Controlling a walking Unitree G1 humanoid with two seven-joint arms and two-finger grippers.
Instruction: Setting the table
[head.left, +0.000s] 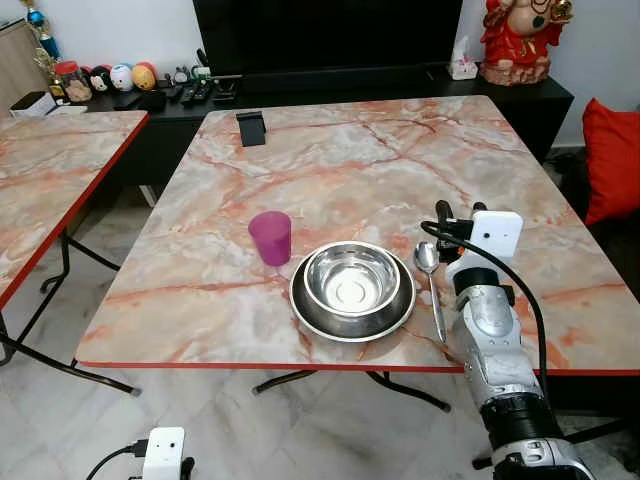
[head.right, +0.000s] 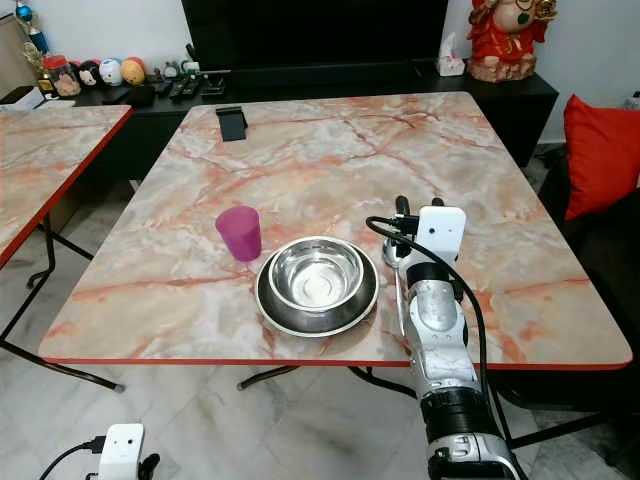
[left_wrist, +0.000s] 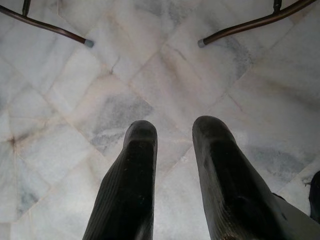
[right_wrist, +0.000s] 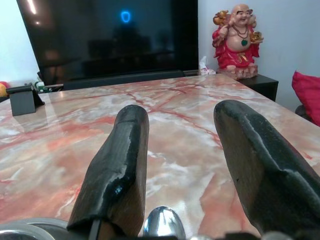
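A steel bowl (head.left: 352, 277) sits inside a steel plate (head.left: 304, 306) near the marble table's front edge. A purple cup (head.left: 270, 237) stands upright just left of them. A metal spoon (head.left: 431, 280) lies on the table right of the plate, bowl end away from me. My right gripper (head.left: 458, 211) hovers over the spoon's right side, open with nothing between its fingers (right_wrist: 122, 165); the spoon's bowl (right_wrist: 162, 222) shows beneath them. My left gripper (left_wrist: 174, 135) hangs open over the floor below the table.
A black phone stand (head.left: 251, 128) sits at the table's far left. A second marble table (head.left: 40, 180) stands to the left. A black TV cabinet (head.left: 330, 85) with a red figurine (head.left: 515, 40) runs behind. A red cushion (head.left: 612, 160) lies to the right.
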